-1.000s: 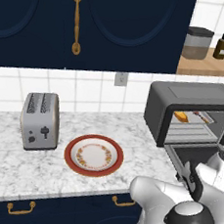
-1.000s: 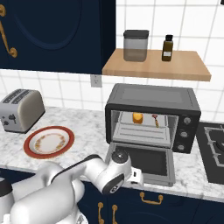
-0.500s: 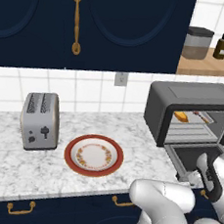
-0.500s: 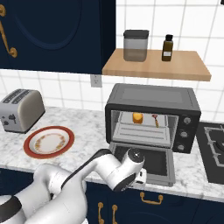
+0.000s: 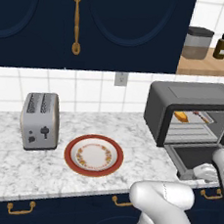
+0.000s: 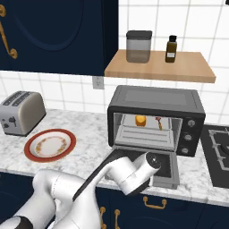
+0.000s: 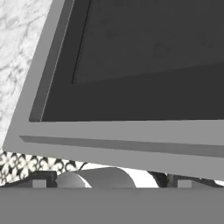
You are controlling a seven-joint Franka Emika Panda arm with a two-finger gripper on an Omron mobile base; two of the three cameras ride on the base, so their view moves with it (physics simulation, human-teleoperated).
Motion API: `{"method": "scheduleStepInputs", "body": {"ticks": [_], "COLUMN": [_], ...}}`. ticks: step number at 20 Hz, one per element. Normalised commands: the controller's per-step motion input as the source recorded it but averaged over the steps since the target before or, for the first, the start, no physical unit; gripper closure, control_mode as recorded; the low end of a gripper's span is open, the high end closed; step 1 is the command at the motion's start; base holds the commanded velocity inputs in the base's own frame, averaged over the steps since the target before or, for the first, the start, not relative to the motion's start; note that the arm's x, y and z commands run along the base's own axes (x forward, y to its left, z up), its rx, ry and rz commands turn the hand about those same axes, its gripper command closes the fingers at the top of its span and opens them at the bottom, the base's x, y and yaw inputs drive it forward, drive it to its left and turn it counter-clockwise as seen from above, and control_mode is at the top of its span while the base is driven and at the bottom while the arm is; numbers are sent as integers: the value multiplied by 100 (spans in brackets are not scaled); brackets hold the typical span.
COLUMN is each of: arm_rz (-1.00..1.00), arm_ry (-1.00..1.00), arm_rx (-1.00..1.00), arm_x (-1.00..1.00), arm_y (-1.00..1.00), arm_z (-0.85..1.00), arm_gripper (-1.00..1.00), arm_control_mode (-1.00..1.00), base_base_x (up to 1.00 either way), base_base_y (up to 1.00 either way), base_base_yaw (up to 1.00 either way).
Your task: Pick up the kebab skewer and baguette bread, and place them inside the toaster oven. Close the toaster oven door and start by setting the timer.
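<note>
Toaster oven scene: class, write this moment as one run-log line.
bread: in toaster oven | skewer: in oven | door: open, flat | pincer: open at door's front edge | plate: bare

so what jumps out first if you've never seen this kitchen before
The toaster oven at the counter's right end, its door dropped flat open, with the baguette bread and kebab skewer already on its rack. Next, the white arm bent low before that door, and the red-rimmed plate beside the silver toaster.
</note>
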Motion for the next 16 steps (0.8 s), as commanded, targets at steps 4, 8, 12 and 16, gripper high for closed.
{"method": "scheduleStepInputs", "body": {"ticks": [4, 8, 12, 16], "arm_rz": [-6, -6, -4, -4], "arm_ry": [-35, -34, -19, -11], "arm_rx": [-4, -6, -7, -9], "arm_x": [82, 90, 84, 64], "arm_y": [80, 79, 54, 54], "arm_z": [0, 0, 23, 59], "arm_gripper": [-100, -100, -100, -100], "arm_control_mode": [-100, -100, -100, -100], "base_base_x": [0, 0, 0, 0], "base_base_y": [0, 0, 0, 0], "base_base_yaw": [0, 0, 0, 0]}}
